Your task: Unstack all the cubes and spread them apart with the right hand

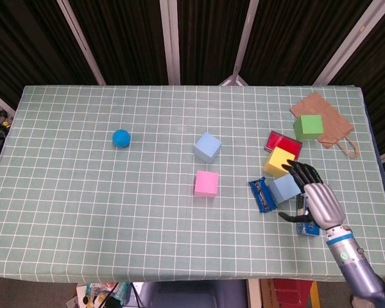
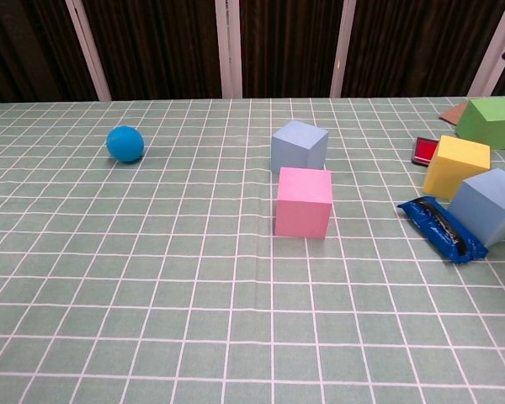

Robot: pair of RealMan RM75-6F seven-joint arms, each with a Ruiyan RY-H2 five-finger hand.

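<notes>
Hand (image 1: 317,200) spreading open beside blue cube (image 1: 285,188), holding nothing. Cube is sitting beside wrapper (image 1: 262,194), touching yellow cube (image 1: 280,160); regrasping it squarely advised.
</notes>
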